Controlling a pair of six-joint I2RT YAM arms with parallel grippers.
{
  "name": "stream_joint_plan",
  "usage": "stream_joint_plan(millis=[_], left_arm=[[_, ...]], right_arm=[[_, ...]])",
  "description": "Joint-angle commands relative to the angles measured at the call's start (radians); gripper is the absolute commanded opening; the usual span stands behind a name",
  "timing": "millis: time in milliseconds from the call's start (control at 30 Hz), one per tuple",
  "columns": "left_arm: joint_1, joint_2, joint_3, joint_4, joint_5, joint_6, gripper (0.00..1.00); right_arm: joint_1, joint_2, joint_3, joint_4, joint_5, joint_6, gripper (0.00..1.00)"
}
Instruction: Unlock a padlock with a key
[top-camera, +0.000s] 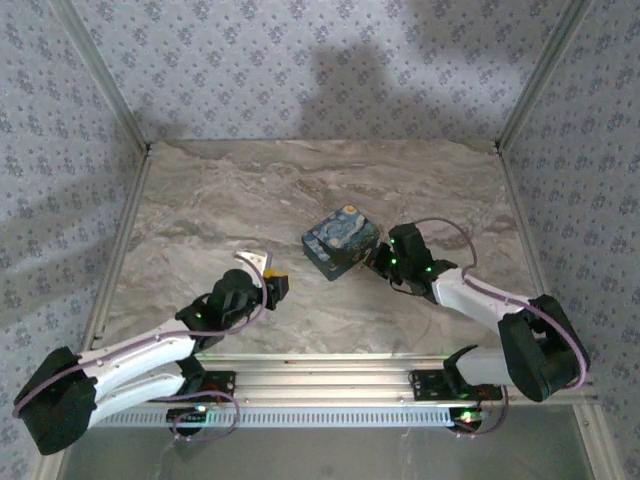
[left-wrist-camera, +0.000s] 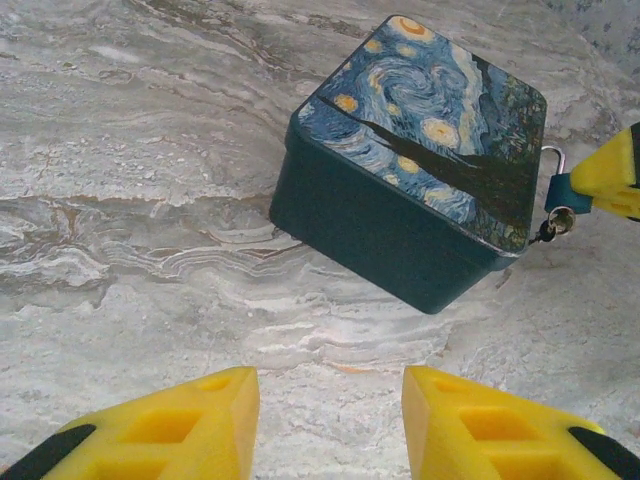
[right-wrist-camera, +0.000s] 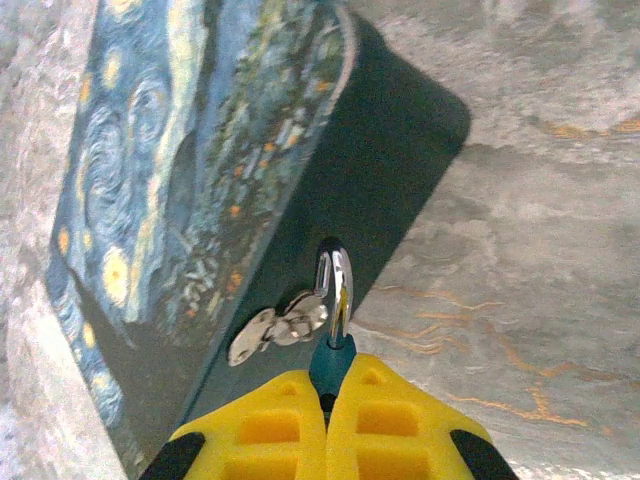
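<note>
- Nearest us, the two arm bases (top-camera: 440, 385) sit on the metal rail at the near edge of the bench (top-camera: 250, 190). The left arm reaches in from the left and the right arm from the right.
- The left tool (left-wrist-camera: 328, 388) stands partly open. Its yellow fingers (left-wrist-camera: 180, 425) are apart, we see bare marbled bench between them, and it has hold of nothing.
- From the left wrist, the blue tin (left-wrist-camera: 400, 200) lies ahead of those open fingers, apart from them. It sits on the bench with one corner turned toward the left tool.
- The right tool (right-wrist-camera: 330, 372) is closed tight. Its two yellow fingertips meet around the teal body of the padlock (right-wrist-camera: 330, 358) and pinch it.
- The padlock is at the right-hand side of the tin, just beside its dark wall. Its curved silver shackle points away from the right tool and toward the tin.
- A small silver key (right-wrist-camera: 275, 330) hangs close by the shackle, against the tin's side. We cannot tell whether it sits in the keyhole, or whether the shackle passes through anything on the tin.
- The tin's lid carries a swirling blue-and-yellow night-sky painting. From above, the tin lies near the middle of the bench, between the two tools.
- Beyond the tin, the bench runs on to the patterned walls (top-camera: 300, 60) that close in the far side and both flanks.
</note>
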Motion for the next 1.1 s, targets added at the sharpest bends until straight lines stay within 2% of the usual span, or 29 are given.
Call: stream_joint_plan(millis=[0, 100, 167, 200, 267, 367, 467, 567, 733, 800, 900, 1000, 1067], left_arm=[[0.005, -0.04, 0.007, -0.064, -0.026, 0.002, 0.43], [0.005, -0.092, 0.048, -0.175, -0.056, 0.016, 0.44], [0.01, -0.133, 0.09, -0.278, -0.104, 0.02, 0.5], [0.017, -0.154, 0.12, -0.348, -0.14, 0.013, 0.63], [0.046, -0.189, 0.178, -0.472, -0.193, -0.004, 0.97], [0.121, -0.229, 0.269, -0.616, -0.193, -0.002, 0.98], [0.186, -0.236, 0.364, -0.728, -0.183, 0.008, 0.98], [0.248, -0.216, 0.426, -0.818, -0.18, -0.01, 0.98], [0.402, -0.18, 0.405, -0.885, -0.026, -0.086, 0.98], [0.438, -0.206, 0.381, -0.894, 0.009, -0.11, 0.98], [0.45, -0.273, 0.355, -0.915, 0.003, -0.12, 0.98], [0.458, -0.327, 0.35, -0.969, -0.017, -0.114, 0.98], [0.462, -0.344, 0.35, -0.991, -0.026, -0.106, 0.98]], right_arm=[[0.001, -0.018, 0.031, -0.094, 0.082, 0.032, 0.0], [-0.005, -0.052, 0.05, -0.158, 0.109, 0.009, 0.0], [-0.005, -0.087, 0.082, -0.216, 0.127, -0.023, 0.0], [-0.003, -0.104, 0.107, -0.247, 0.137, -0.036, 0.0], [0.008, -0.122, 0.161, -0.301, 0.137, -0.077, 0.0], [0.058, -0.096, 0.253, -0.377, 0.136, -0.125, 0.0], [0.155, 0.0, 0.355, -0.409, 0.135, -0.154, 0.0], [0.262, 0.163, 0.479, -0.392, 0.111, -0.162, 0.0], [0.411, 0.519, 0.814, -0.37, -0.013, -0.175, 0.01], [0.441, 0.651, 0.958, -0.4, -0.046, -0.196, 0.02], [0.449, 0.806, 1.118, -0.413, -0.092, -0.206, 0.02], [0.443, 0.893, 1.199, -0.405, -0.118, -0.194, 0.05], [0.438, 0.919, 1.227, -0.41, -0.111, -0.192, 0.11]])
